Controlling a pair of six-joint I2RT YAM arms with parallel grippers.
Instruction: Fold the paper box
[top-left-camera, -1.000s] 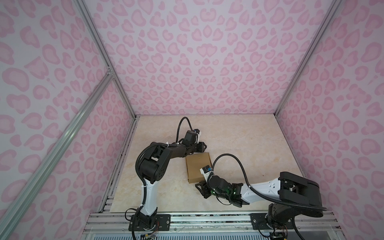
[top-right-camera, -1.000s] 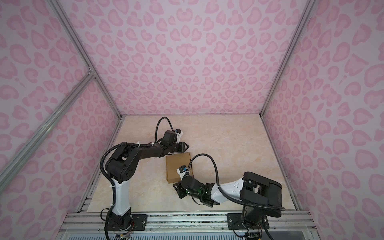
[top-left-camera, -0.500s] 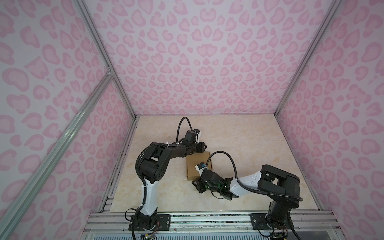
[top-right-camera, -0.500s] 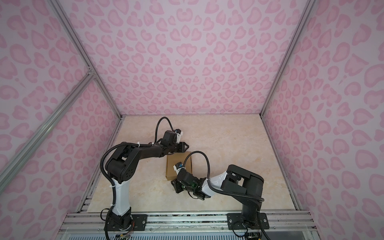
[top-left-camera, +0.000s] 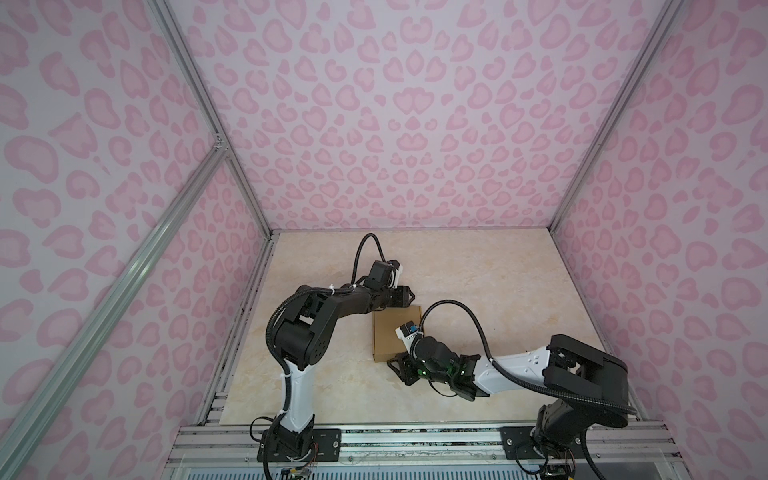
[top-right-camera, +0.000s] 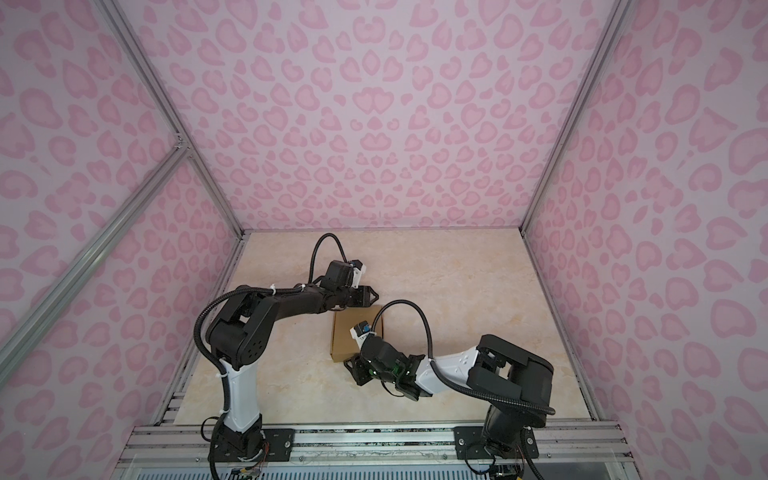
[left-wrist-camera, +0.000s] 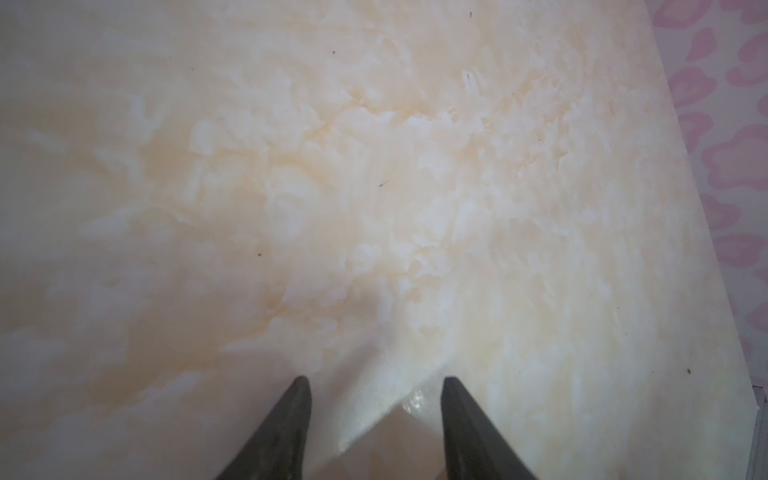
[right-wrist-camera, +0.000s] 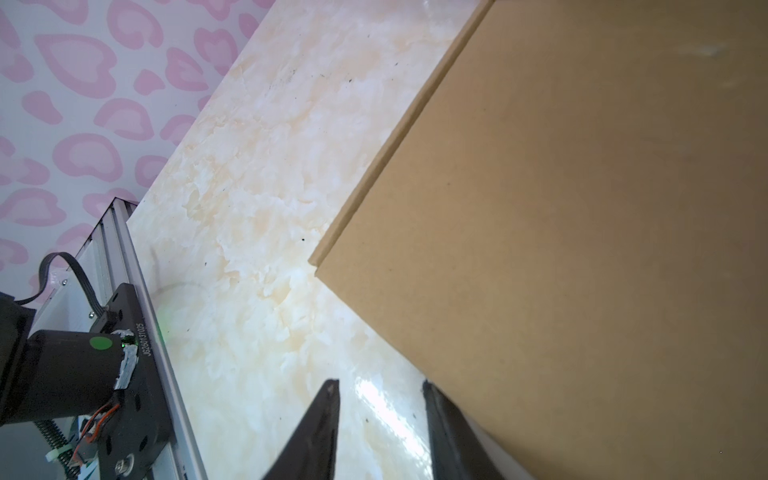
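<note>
Marble tabletop (top-left-camera: 478, 270) bears the paper box (top-left-camera: 388, 336), closed flat between my left gripper (top-left-camera: 410, 296) and right gripper (top-left-camera: 397, 369), both parted and empty. Folding seems done; next, I should back away without nudging it.

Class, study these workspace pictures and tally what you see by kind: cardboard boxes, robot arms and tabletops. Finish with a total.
Flat brown kraft cardboard box: 1
Black-and-white robot arms: 2
Beige marbled tabletop: 1
Total: 4
</note>
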